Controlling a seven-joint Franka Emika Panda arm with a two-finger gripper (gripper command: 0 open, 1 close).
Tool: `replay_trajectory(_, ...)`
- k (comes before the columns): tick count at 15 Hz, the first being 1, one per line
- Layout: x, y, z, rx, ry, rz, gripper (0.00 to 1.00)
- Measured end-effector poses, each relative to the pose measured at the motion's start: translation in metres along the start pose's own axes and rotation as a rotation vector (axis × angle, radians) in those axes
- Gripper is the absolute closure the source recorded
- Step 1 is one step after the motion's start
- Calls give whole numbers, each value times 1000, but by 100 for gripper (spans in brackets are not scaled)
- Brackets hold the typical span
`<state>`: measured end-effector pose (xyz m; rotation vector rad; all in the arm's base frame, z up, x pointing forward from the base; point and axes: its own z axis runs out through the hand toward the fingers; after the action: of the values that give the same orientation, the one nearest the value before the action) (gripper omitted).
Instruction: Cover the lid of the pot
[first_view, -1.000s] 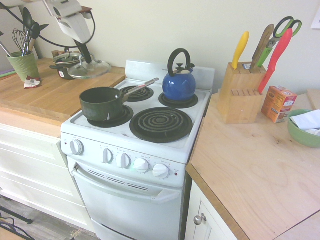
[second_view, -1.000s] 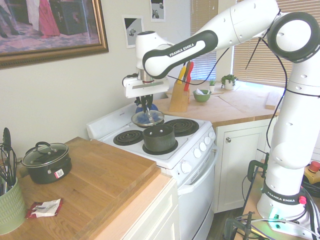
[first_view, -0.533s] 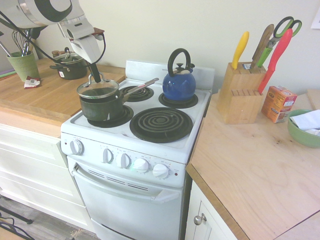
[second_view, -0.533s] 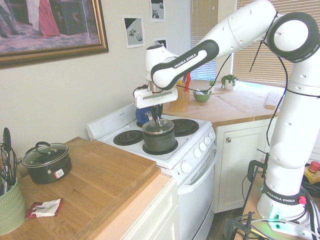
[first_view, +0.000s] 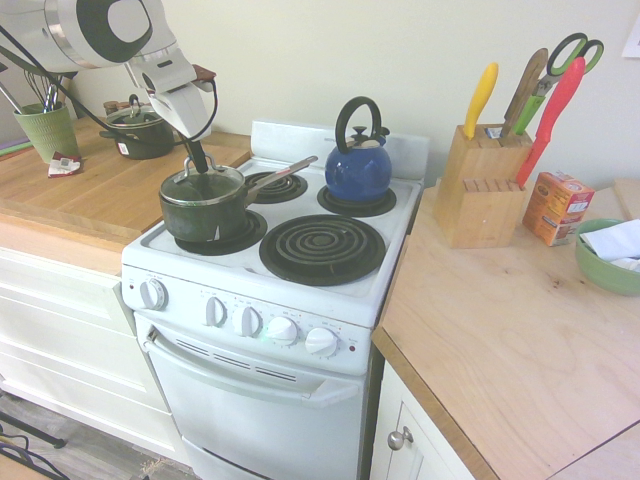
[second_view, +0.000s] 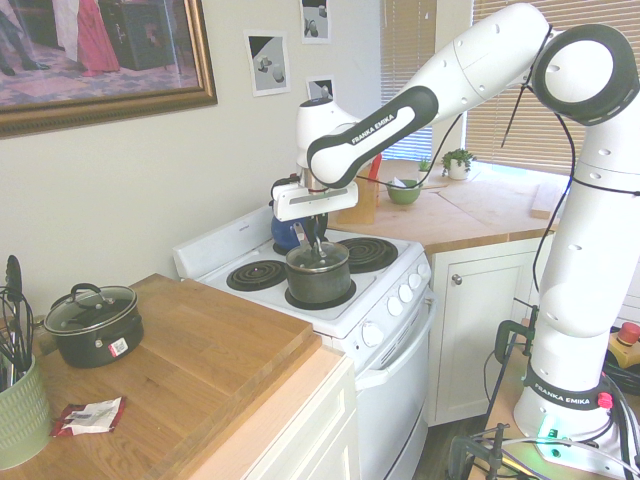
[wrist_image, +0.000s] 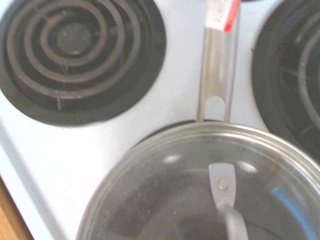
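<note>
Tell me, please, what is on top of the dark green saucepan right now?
The glass lid sits on the saucepan, with the gripper shut on its knob. Through the glass the inside looks dark; whether anything is in there cannot be made out.

Lid (wrist_image: 200, 195) is showing clear glass with a bright metal rim and a grey metal strap riveted at its centre; the glass is glossy, catching highlights. Pot (first_view: 203, 212) is presenting a dark green, smooth, semi-gloss body; its handle (wrist_image: 216, 70) is reading as brushed silver metal. Stove (first_view: 390, 240) top is appearing as smooth white enamel, glossy; burner coils (first_view: 322, 247) are looking matt black metal. Kettle (first_view: 357, 170) is showing glossy blue enamel with a black handle. Counters (first_view: 490, 340) are displaying smooth, pale wood with visible grain. Knife block (first_view: 478, 187) is also showing wood. Arm (second_view: 470, 60) casing is appearing as glossy white plastic.
</note>
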<state>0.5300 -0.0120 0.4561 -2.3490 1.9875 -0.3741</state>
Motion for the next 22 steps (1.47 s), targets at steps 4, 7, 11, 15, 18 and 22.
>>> replay_trajectory(4, -7, -2, 3, 1, -1, -14, 100)
replay_trajectory(7, -13, 0, 5, -4, 0, -28, 100)
replay_trajectory(11, -18, 2, 6, -10, 12, -38, 100)
replay_trajectory(15, -18, 0, 6, -20, 11, -23, 100)
replay_trajectory(18, -17, -2, 5, -26, 8, -17, 100)
replay_trajectory(22, -16, -4, 4, -29, 5, -4, 100)
